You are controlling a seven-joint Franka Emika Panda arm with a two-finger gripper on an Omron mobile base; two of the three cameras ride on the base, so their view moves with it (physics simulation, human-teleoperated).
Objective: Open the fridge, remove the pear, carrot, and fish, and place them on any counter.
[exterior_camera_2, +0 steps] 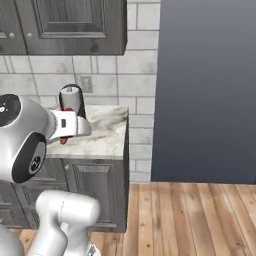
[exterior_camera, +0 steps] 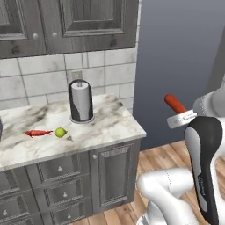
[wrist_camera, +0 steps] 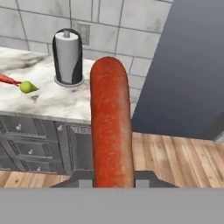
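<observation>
My gripper (wrist_camera: 113, 177) is shut on the carrot (wrist_camera: 110, 127), a smooth orange-red stick that points away from the hand. In the left base view the carrot (exterior_camera: 175, 103) sticks up above the wrist, in the air to the right of the counter (exterior_camera: 110, 125). On the marble top lie the red fish (exterior_camera: 38, 132) and, just right of it, the yellow-green pear (exterior_camera: 60, 132). The hand view shows the pear (wrist_camera: 27, 87) and the fish (wrist_camera: 6, 79) at far left. The grey wall (exterior_camera_2: 205, 90) stands to the right of the counter.
A dark paper-towel holder (exterior_camera: 81, 101) with a white roll stands at the back of the counter, near its right end. Dark drawers (exterior_camera: 61, 184) are below and dark wall cabinets (exterior_camera: 88, 22) above. Wooden floor (exterior_camera_2: 190, 220) lies in front of the grey wall.
</observation>
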